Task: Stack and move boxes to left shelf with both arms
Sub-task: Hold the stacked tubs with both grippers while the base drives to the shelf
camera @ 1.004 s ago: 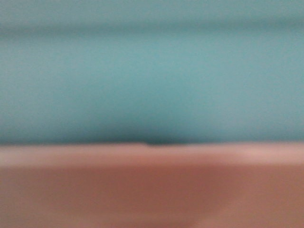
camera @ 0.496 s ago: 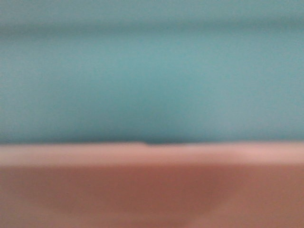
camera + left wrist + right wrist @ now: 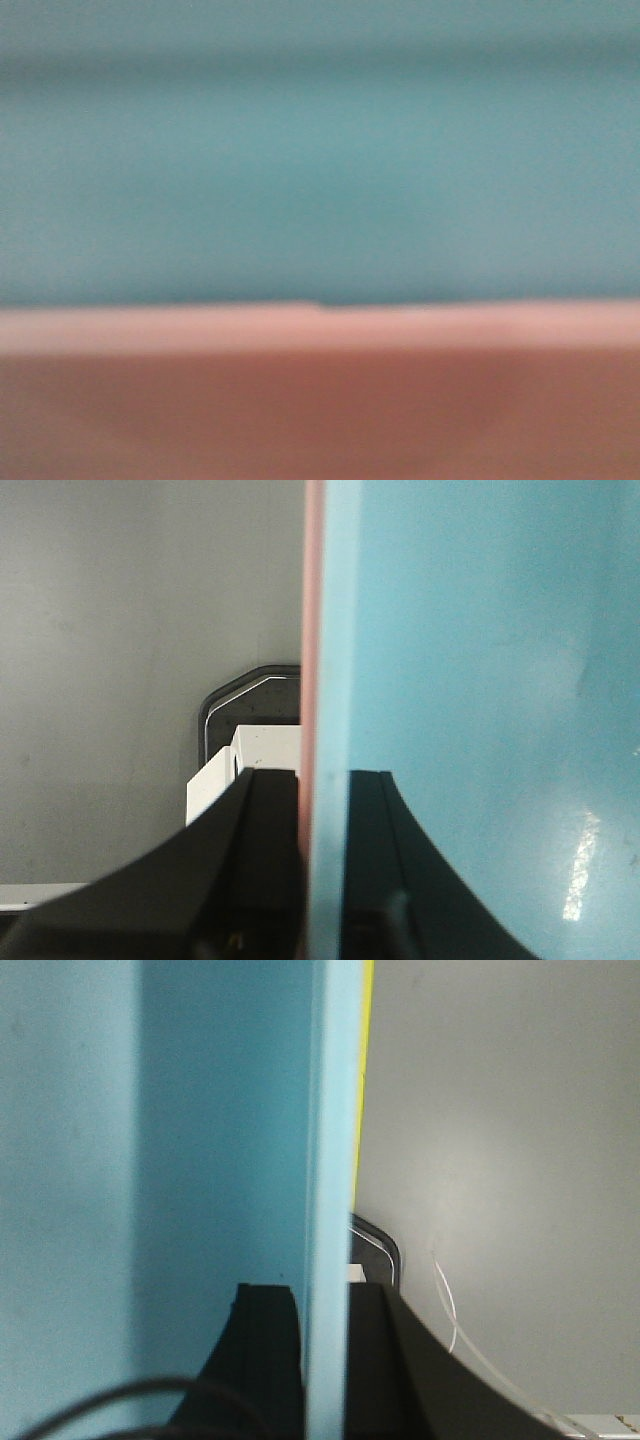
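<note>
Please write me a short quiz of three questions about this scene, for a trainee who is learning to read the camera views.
1. True or false: in the left wrist view, the left gripper is open and holds nothing.
2. Multiple choice: in the right wrist view, what stands between the fingers of the right gripper? A) a wall of the light sky-blue plastic bin; B) a steel bar; C) nothing.
3. Fill in: in the blurred front view, the blue bin appears ___ the salmon-pink plastic bin.

Key: 1 false, the left gripper is shut on the pink and blue walls together; 2 A; 3 above.
</note>
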`<state>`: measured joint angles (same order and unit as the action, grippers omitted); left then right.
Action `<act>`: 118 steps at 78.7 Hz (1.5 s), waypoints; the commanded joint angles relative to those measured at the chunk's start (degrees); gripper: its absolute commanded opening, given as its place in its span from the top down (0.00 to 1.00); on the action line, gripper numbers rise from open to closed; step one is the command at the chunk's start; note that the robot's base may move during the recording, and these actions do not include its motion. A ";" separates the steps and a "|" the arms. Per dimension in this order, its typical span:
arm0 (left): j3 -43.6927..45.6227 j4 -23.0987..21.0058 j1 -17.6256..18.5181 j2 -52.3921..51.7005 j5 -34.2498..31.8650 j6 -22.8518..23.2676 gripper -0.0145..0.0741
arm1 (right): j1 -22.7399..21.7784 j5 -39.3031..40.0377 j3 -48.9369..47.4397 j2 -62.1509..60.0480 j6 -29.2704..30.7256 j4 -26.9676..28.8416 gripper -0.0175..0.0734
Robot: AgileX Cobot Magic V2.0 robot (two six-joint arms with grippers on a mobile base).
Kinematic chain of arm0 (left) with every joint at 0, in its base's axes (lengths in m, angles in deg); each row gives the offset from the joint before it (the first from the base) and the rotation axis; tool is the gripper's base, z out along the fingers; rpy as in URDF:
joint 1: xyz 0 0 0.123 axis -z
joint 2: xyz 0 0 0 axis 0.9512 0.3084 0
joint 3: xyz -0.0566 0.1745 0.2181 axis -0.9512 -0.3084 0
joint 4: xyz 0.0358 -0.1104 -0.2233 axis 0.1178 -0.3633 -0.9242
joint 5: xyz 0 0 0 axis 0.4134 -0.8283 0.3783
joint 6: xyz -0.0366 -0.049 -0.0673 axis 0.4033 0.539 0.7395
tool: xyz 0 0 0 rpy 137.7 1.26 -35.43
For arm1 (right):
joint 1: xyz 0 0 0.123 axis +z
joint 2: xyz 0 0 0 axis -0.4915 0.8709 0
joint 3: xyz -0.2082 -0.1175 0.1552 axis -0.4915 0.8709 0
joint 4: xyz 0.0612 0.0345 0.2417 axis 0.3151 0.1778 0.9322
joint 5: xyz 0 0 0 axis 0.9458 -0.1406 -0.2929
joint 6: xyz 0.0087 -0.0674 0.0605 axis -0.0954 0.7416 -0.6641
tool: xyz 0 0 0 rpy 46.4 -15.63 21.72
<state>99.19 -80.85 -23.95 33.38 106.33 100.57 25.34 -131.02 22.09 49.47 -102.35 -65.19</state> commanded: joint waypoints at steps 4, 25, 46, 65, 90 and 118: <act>2.29 -6.14 1.00 -1.92 2.38 0.60 0.84 | 0.81 -1.40 -2.34 -1.78 0.27 3.03 0.75; 2.29 -6.68 1.00 -1.92 2.38 0.60 0.84 | 0.81 -1.40 -2.34 -1.78 0.27 3.03 0.75; 2.29 -7.54 1.00 -1.92 2.23 0.60 0.84 | 0.81 -1.41 -2.34 -1.78 0.27 2.98 0.75; 2.29 -7.65 1.00 -1.92 2.23 0.60 0.84 | 0.81 -1.41 -2.34 -1.78 0.27 2.98 0.75; 2.29 -8.00 1.00 -1.92 2.23 0.60 0.84 | 0.81 -1.41 -2.34 -1.78 0.27 2.98 0.75; 2.29 -9.52 1.00 -1.92 2.23 0.60 0.84 | 0.74 -1.41 -2.34 -1.78 0.27 2.97 0.75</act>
<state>99.16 -82.08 -23.95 33.38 106.33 100.57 25.34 -131.02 22.09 49.47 -102.35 -65.63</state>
